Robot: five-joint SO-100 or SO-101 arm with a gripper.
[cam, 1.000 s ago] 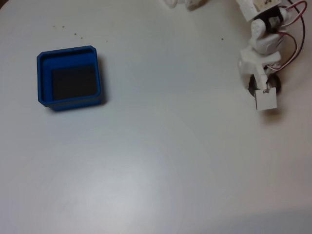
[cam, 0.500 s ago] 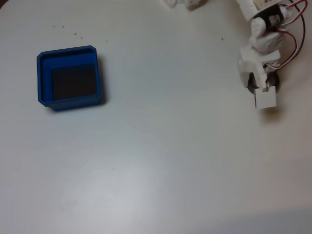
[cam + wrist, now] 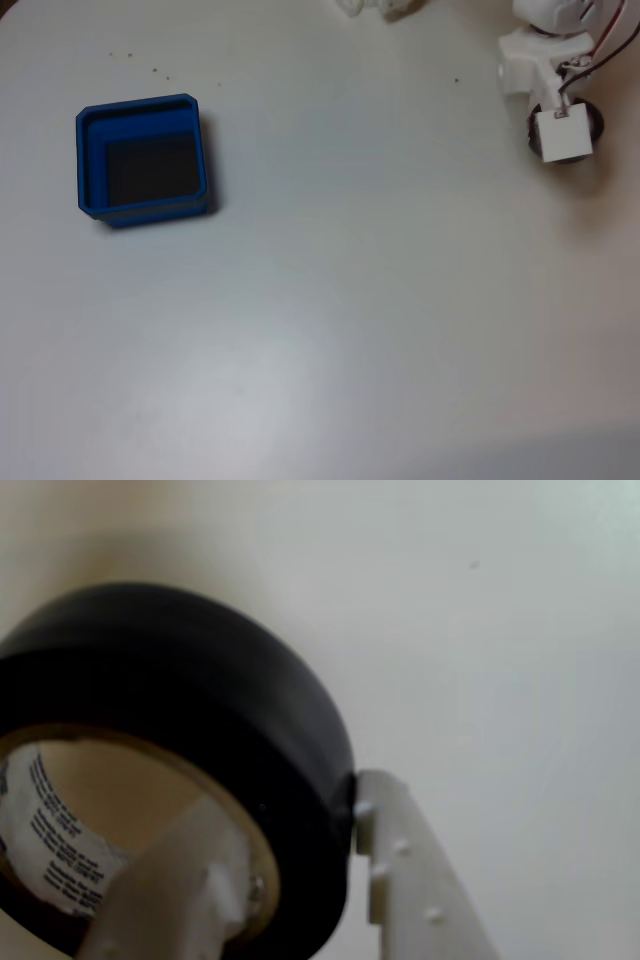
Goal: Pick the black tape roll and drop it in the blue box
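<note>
The black tape roll (image 3: pixel 200 690) with its pale printed core looms large in the wrist view. My gripper (image 3: pixel 300 815) is shut on its wall, one white finger (image 3: pixel 180 880) inside the core and the other (image 3: pixel 400 870) outside on the right. In the fixed view the gripper (image 3: pixel 565 120) hangs at the top right under its white camera plate, and the roll (image 3: pixel 594 120) shows as a dark edge beside it. The blue box (image 3: pixel 90 160), with a dark floor, sits far to the left on the table, well apart from the gripper.
The pale tabletop (image 3: pixel 350 300) stretches between the box and the arm. White arm parts with red and black wires (image 3: pixel 600 50) fill the top right corner. Small white objects (image 3: pixel 375 6) lie at the top edge.
The gripper and its white camera plate have moved toward the top right of the fixed view, carrying the roll with them. The box has not moved.
</note>
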